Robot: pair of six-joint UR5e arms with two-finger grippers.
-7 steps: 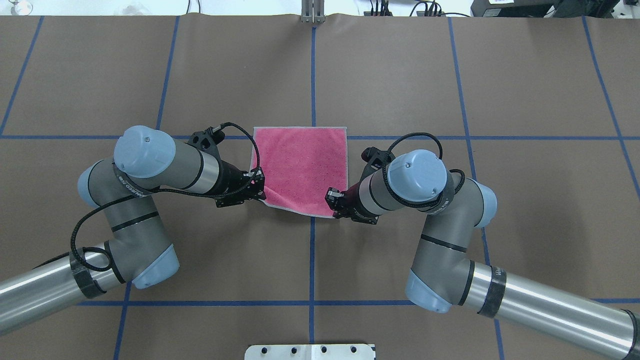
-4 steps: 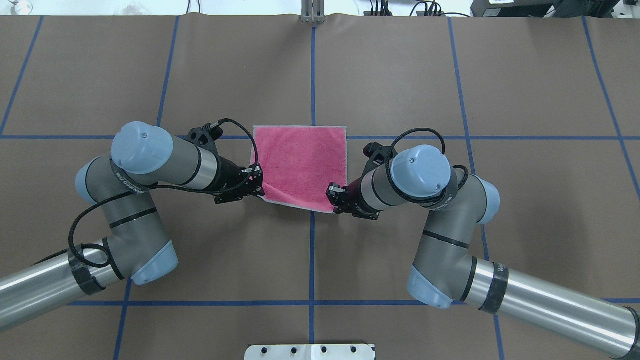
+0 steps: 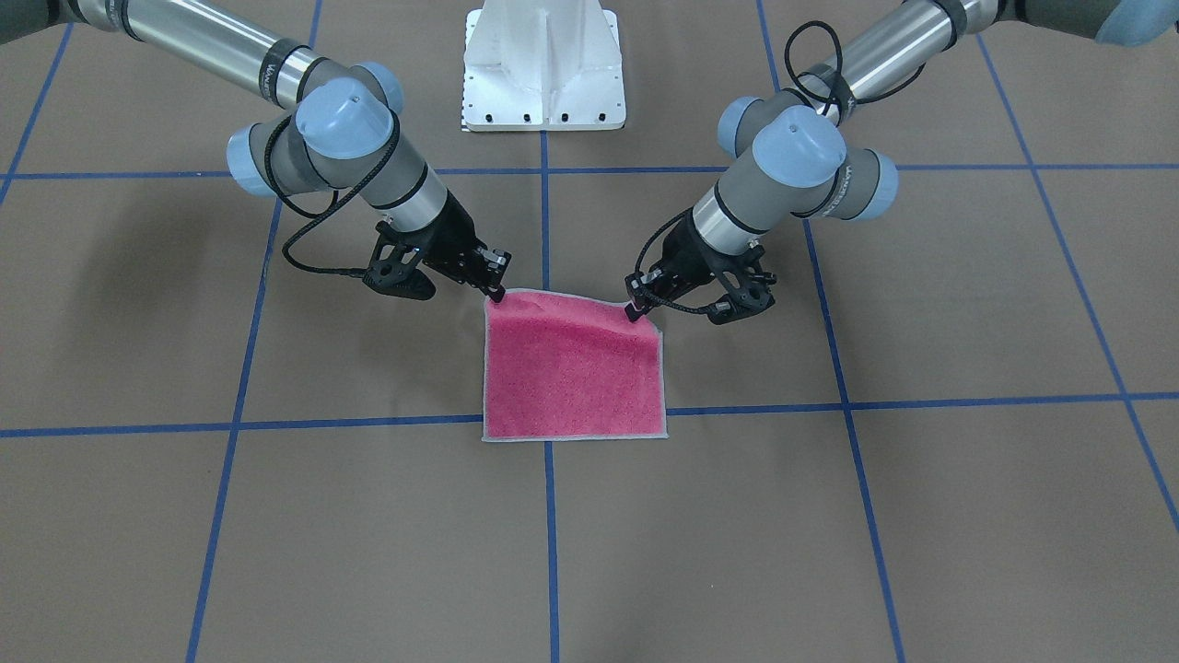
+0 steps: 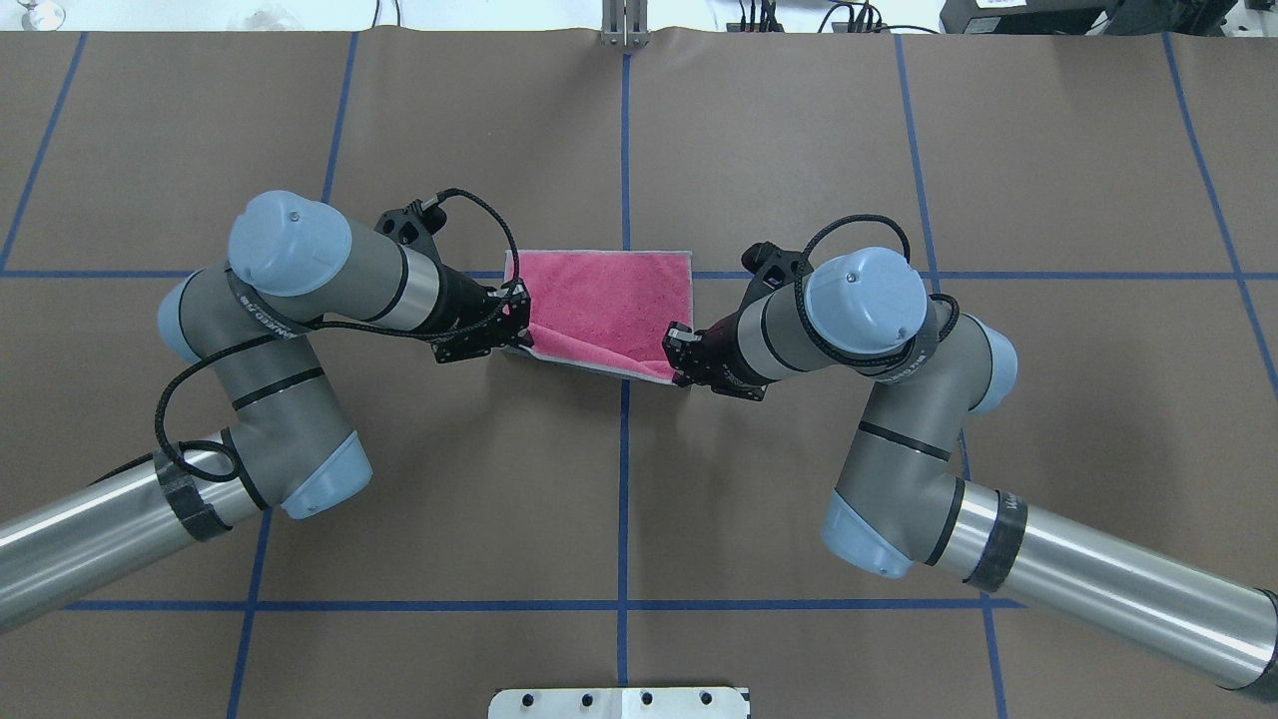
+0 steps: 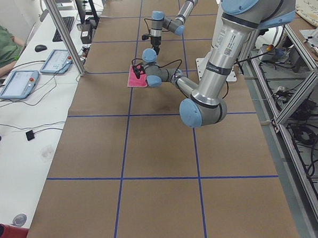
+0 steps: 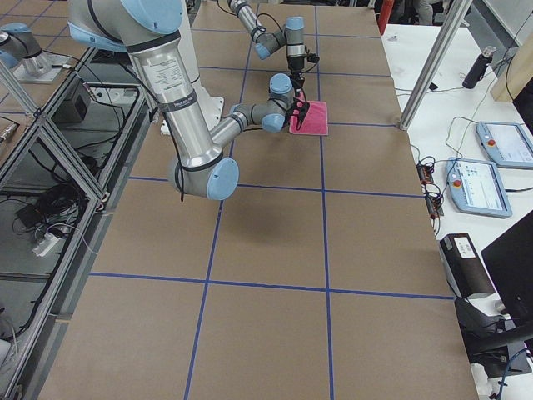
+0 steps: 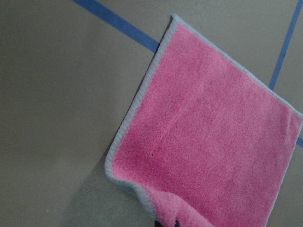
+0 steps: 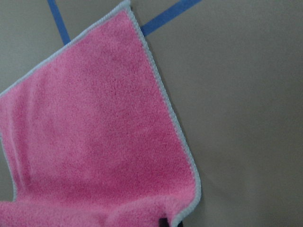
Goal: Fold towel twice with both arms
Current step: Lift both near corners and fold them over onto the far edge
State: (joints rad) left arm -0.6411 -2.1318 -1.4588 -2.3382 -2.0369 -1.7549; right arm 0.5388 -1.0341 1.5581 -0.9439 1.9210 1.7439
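The towel (image 4: pixel 609 300) lies pink face up at the table's middle, its far edge flat and its near edge lifted off the table. My left gripper (image 4: pixel 514 325) is shut on the near left corner. My right gripper (image 4: pixel 679 355) is shut on the near right corner. In the front-facing view the towel (image 3: pixel 571 378) rises toward the left gripper (image 3: pixel 636 311) and the right gripper (image 3: pixel 496 293). The left wrist view shows the towel (image 7: pixel 213 142) sloping down from the held corner, and so does the right wrist view (image 8: pixel 94 142). The grey face is hidden.
Blue tape lines (image 4: pixel 624 479) grid the brown table cover. The white pedestal base (image 3: pixel 543 64) stands at the robot's side. A metal post (image 4: pixel 624 25) stands at the far edge. Tablets (image 5: pixel 18 83) and an operator sit beyond the table's far side.
Both grippers have moved away from the robot, carrying the towel's near edge up and toward its far edge. The visible pink area has grown shorter.
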